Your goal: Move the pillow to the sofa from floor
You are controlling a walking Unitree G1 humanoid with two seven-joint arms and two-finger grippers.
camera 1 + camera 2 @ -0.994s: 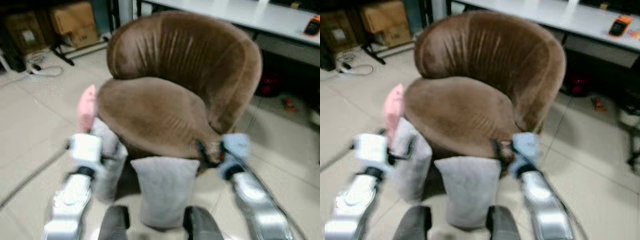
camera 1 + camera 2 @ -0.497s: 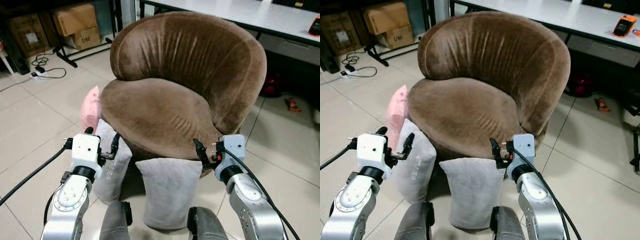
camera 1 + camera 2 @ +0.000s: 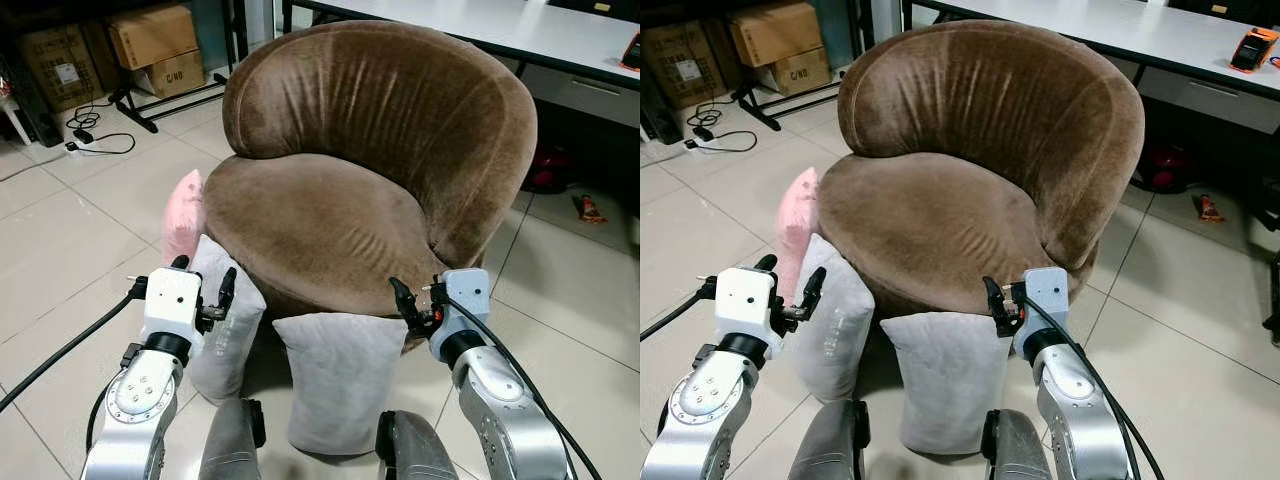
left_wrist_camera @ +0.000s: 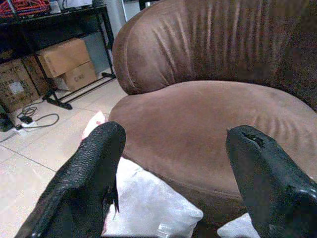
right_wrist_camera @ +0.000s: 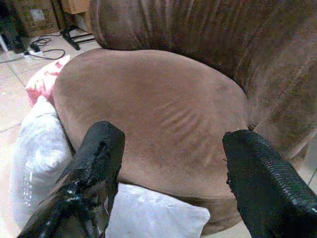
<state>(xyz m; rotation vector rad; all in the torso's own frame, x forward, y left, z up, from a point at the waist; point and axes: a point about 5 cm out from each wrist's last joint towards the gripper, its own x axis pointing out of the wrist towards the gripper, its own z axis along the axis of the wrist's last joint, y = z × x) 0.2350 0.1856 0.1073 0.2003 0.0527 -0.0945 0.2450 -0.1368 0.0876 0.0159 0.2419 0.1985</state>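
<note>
Grey pillow [image 3: 343,375] stands upright against the sofa [image 3: 330,215] front, below and between both spread, empty grippers; right gripper [image 3: 415,303] nearer than left gripper [image 3: 200,290].

The pink pillow [image 3: 183,215] is partly hidden behind the grey pillow [image 3: 225,330] and the sofa [image 3: 350,170], much of its upper part showing. The middle grey pillow [image 3: 340,375] has its lower corners showing between the robot's knees [image 3: 232,445]. The sofa's base is hidden by the pillows leaning against it. The orange device [image 3: 1248,48] on the tabletop [image 3: 1120,25] is too small to identify. Labels on the cardboard boxes [image 3: 150,45] cannot be read. The red object [image 3: 545,170] under the tabletop is in shadow and unclear.
</note>
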